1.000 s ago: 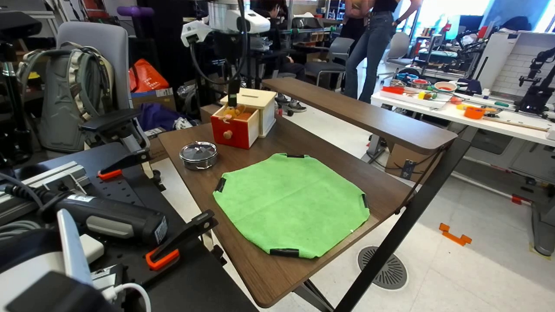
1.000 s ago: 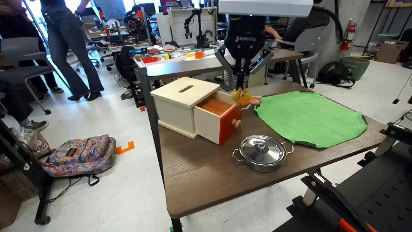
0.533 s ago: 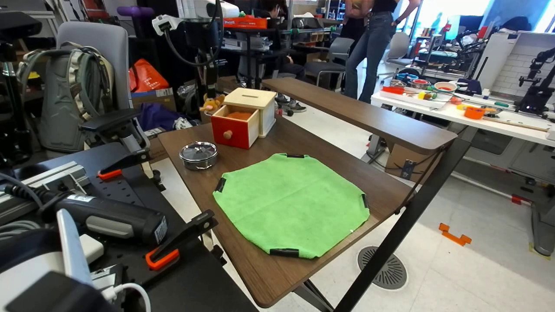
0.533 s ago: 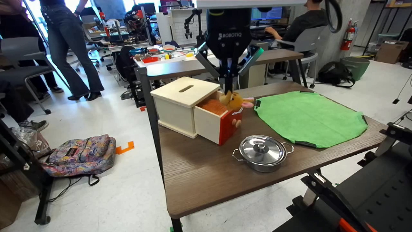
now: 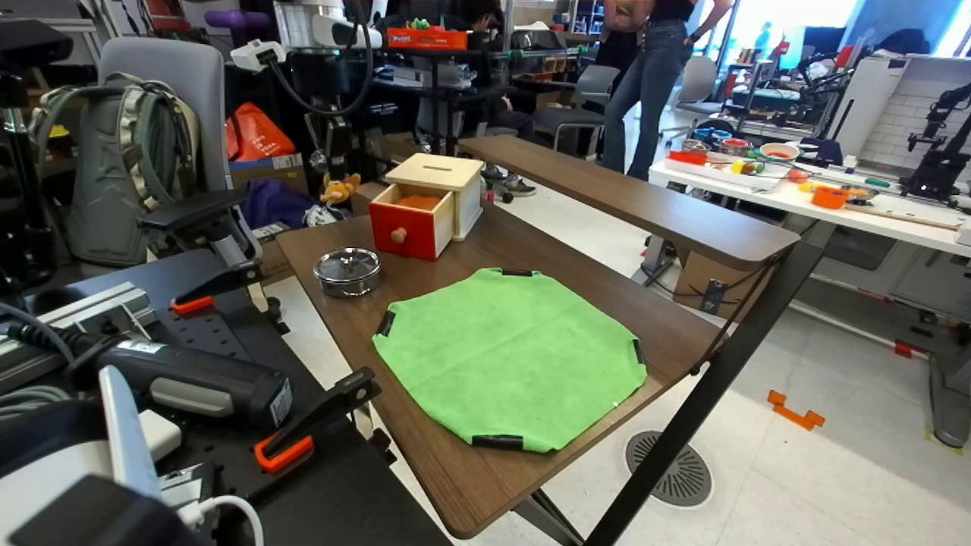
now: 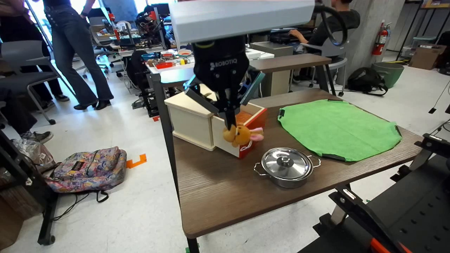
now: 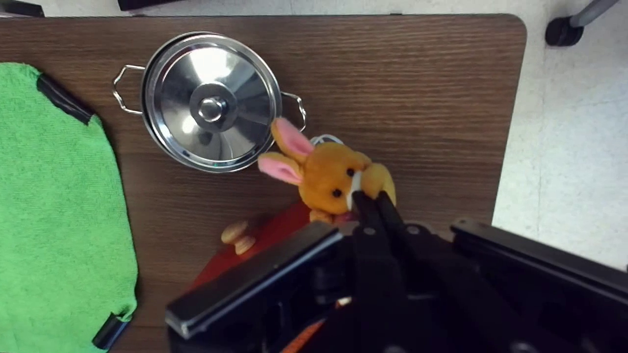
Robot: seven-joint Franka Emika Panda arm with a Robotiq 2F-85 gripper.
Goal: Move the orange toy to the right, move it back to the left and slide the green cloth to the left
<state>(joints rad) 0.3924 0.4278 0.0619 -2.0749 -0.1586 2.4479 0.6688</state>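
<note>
The orange toy (image 6: 243, 135) is a plush animal with pink ears. My gripper (image 6: 230, 125) is shut on its pale muzzle and holds it in the air beside the open drawer. In the wrist view both fingertips of the gripper (image 7: 371, 197) pinch the toy (image 7: 329, 177). In an exterior view the toy (image 5: 339, 188) hangs left of the wooden box. The green cloth (image 5: 512, 356) lies flat on the table with black clips or tape at its edges. It also shows in an exterior view (image 6: 339, 130) and in the wrist view (image 7: 59, 211).
A wooden box (image 6: 190, 119) stands on the table (image 6: 218, 196), its red-fronted drawer (image 5: 402, 233) pulled out with orange-brown material inside. A lidded steel pot (image 6: 286, 165) stands between drawer and table edge; it also shows in the wrist view (image 7: 211, 105).
My gripper has carried the toy from above the open drawer past its side, leftward in both exterior views and lower in one. The cloth, pot and box have not moved.
</note>
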